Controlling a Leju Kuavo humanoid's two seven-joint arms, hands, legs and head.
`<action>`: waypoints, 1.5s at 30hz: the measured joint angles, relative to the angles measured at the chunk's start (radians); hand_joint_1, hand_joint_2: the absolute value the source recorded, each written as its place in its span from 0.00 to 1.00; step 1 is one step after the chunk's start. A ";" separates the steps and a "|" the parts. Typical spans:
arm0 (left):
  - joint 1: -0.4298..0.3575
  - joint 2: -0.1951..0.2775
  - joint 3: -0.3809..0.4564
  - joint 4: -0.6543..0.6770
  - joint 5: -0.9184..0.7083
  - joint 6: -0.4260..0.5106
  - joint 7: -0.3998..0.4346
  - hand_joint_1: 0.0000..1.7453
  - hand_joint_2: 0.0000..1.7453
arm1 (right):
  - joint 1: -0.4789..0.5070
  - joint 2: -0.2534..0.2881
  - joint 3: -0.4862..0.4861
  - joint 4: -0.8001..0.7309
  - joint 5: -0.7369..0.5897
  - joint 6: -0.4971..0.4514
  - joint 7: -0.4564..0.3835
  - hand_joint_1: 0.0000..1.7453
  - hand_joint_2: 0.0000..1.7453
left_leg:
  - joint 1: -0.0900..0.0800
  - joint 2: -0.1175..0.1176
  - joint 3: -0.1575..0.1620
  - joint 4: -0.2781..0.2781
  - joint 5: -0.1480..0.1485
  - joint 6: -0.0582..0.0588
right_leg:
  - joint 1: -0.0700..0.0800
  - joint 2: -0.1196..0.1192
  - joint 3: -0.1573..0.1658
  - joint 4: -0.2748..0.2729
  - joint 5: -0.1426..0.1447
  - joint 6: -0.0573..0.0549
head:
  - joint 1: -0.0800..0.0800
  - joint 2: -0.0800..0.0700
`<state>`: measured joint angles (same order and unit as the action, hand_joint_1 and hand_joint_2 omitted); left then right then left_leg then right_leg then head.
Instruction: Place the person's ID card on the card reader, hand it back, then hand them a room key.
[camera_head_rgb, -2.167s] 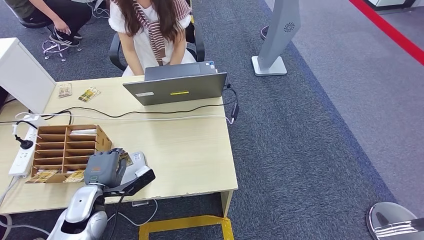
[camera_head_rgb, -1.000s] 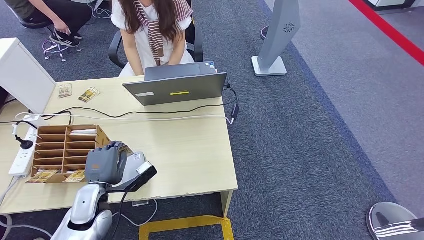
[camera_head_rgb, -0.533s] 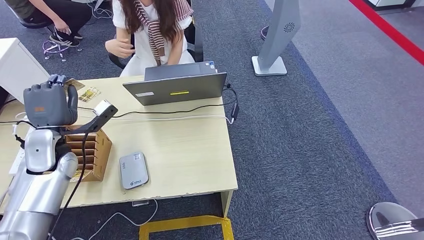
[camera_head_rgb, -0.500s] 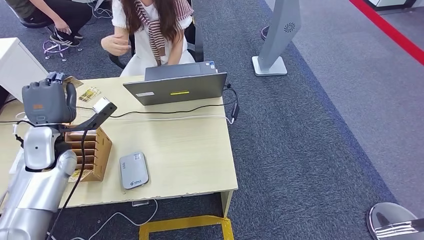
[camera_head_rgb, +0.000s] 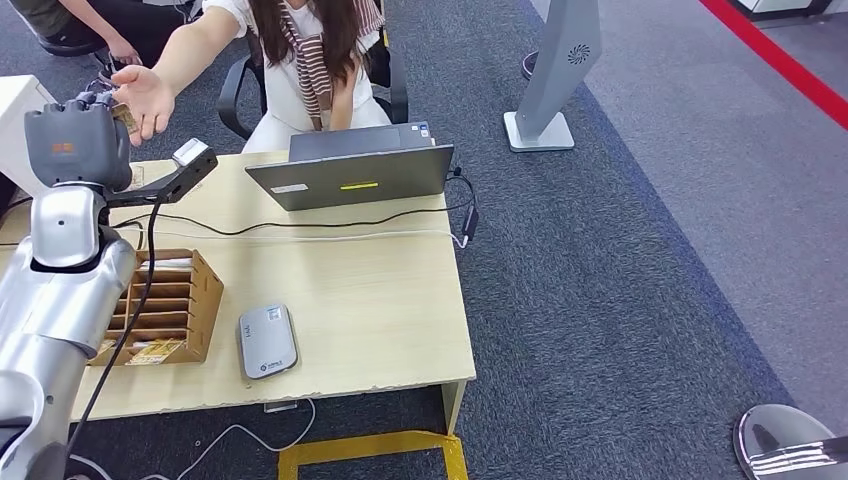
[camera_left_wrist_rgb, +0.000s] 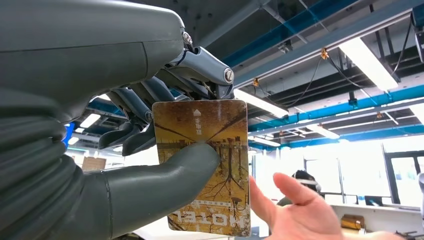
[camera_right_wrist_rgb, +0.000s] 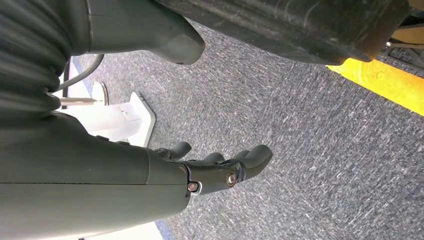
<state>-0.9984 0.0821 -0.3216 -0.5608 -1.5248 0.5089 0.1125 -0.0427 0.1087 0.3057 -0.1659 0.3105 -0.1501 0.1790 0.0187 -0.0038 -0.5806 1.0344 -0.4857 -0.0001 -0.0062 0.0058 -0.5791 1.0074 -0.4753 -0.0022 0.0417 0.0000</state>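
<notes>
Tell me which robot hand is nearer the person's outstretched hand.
Left. The left hand is raised right beside the person's hand, pinching a card. The right hand hangs low over the carpet, holding nothing.

Glossy card, matt wooden desk

Head view: card mostly hidden between left robot hand and the person's hand, only a sliver shows. Person's head cut off by the top edge. Left wrist view: thumb covers the card's middle, its lower edge is just inside the frame, small print too small to read. Person's hand cut off at the bottom edge; contact with card can't be told. Slots of the wooden organizer partly hidden behind the left arm; contents too small to identify. Right robot hand's fingertips visible in the right wrist view.
</notes>
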 joint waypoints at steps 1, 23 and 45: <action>-0.001 -0.001 0.000 0.006 0.000 0.001 0.000 1.00 1.00 | 0.000 0.000 0.000 0.000 0.000 0.001 0.001 0.00 1.00 | 0.000 0.000 0.000 0.000 0.000 0.000 | 0.000 0.000 0.000 0.000 0.000 0.000 | 0.000 0.000; -0.001 -0.006 0.000 0.061 0.002 0.012 0.008 0.00 1.00 | 0.000 0.000 0.000 0.000 -0.005 -0.001 -0.003 0.00 1.00 | 0.000 0.000 0.000 0.000 0.000 0.000 | 0.000 0.000 0.000 0.000 0.000 0.000 | 0.000 0.000; 0.717 0.116 0.009 -0.663 0.196 0.039 -0.160 0.00 1.00 | 0.025 0.008 -0.058 0.000 -0.087 -0.061 -0.031 0.00 1.00 | 0.000 0.011 0.005 -0.002 -0.008 -0.001 | 0.000 0.012 0.001 0.000 -0.006 -0.001 | -0.002 0.000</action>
<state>-0.2819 0.1978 -0.3124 -1.2234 -1.3293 0.5475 -0.0476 -0.0175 0.1167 0.2477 -0.1657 0.2232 -0.2112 0.1485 0.0184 0.0068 -0.5757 1.0329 -0.4941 -0.0011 -0.0067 0.0175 -0.5786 1.0075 -0.4814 -0.0037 0.0401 0.0000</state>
